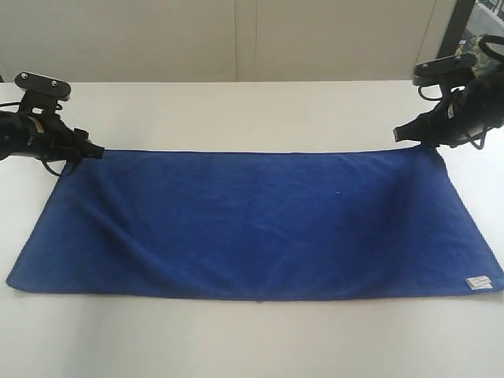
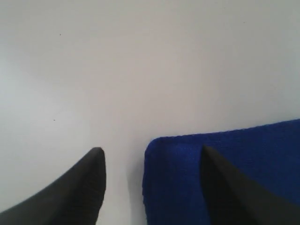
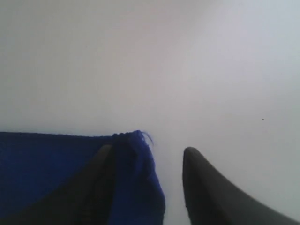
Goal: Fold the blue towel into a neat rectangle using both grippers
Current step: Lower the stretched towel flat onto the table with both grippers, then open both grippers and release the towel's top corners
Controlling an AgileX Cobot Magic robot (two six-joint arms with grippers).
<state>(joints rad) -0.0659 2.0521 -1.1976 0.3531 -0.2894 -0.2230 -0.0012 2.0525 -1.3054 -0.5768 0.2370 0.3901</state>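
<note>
Two grippers: both are seen at the far corners of the blue towel (image 1: 252, 228), one at each end of its far edge.
Left gripper (image 1: 94, 150): it is held low over the table (image 1: 236, 339), at the far left corner of the towel.
Left fingers (image 2: 89, 187): they are spread well apart and nothing is clamped. One finger is seen over the bare table just beside the cloth and the other over the cloth itself. The rounded corner lies between them.
Right gripper (image 1: 405, 135): it is placed low at the far right corner of the towel.
Right fingers (image 3: 211, 192): they are spread apart as well, and no grip is seen. The corner is bunched up between them, and one finger partly covers the cloth. Bare table is seen between the cloth and the other finger.
Loose thread (image 3: 147, 137): a few blue fibres stand out from the bunched corner.
Towel position: it is spread on the white table as a long strip from left to right, between both arms.
Towel surface: soft wrinkles are seen, running from the far corners toward the near edge. Whether one layer or two are lying there cannot be told.
White tag (image 1: 478, 283): it is seen at the near right corner of the towel.
</note>
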